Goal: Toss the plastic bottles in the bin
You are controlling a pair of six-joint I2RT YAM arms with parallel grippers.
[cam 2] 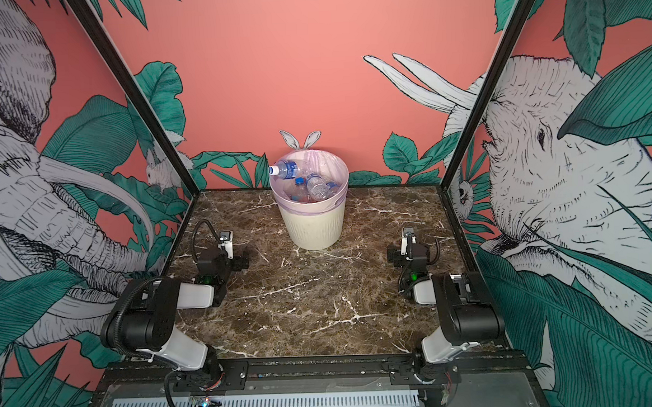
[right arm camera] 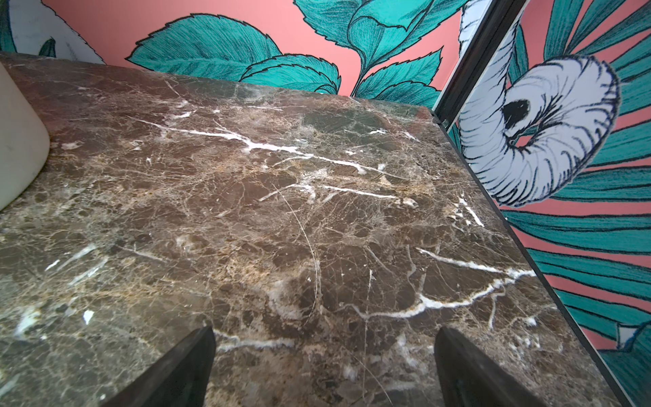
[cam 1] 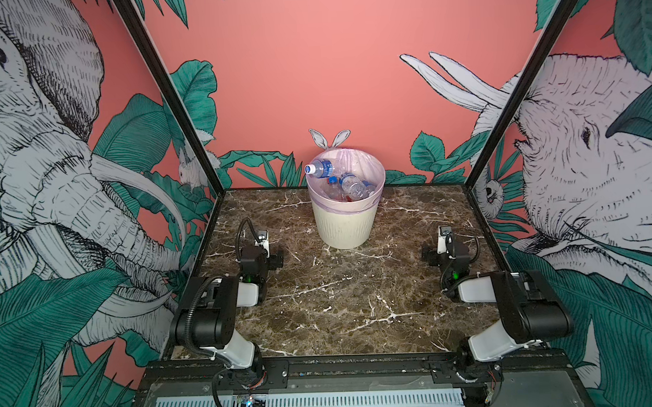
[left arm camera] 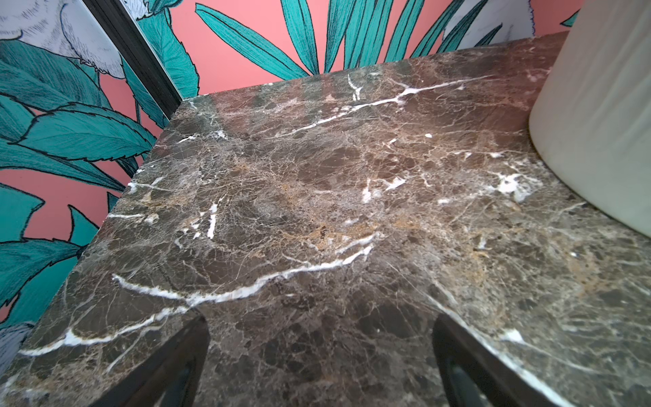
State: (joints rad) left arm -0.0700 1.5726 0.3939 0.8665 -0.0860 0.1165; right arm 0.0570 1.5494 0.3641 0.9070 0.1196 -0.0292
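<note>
The bin [cam 1: 345,220] [cam 2: 312,225] stands at the back middle of the marble table, cream and ribbed, with a lilac bag over its rim. Several clear plastic bottles [cam 1: 350,186] [cam 2: 316,188] lie inside it. One blue-labelled bottle [cam 1: 320,168] [cam 2: 285,169] rests across the left rim, its cap poking out over the edge. In both top views no bottle lies on the table. My left gripper [cam 1: 262,251] [left arm camera: 320,327] is open and empty, low over the table left of the bin [left arm camera: 595,105]. My right gripper [cam 1: 445,247] [right arm camera: 324,334] is open and empty to the right of the bin [right arm camera: 17,141].
The brown marble table [cam 1: 339,304] is walled by patterned panels at the back and both sides, with black posts [cam 1: 172,105] [cam 1: 518,93] at the back corners. Both arms are folded near the front edge.
</note>
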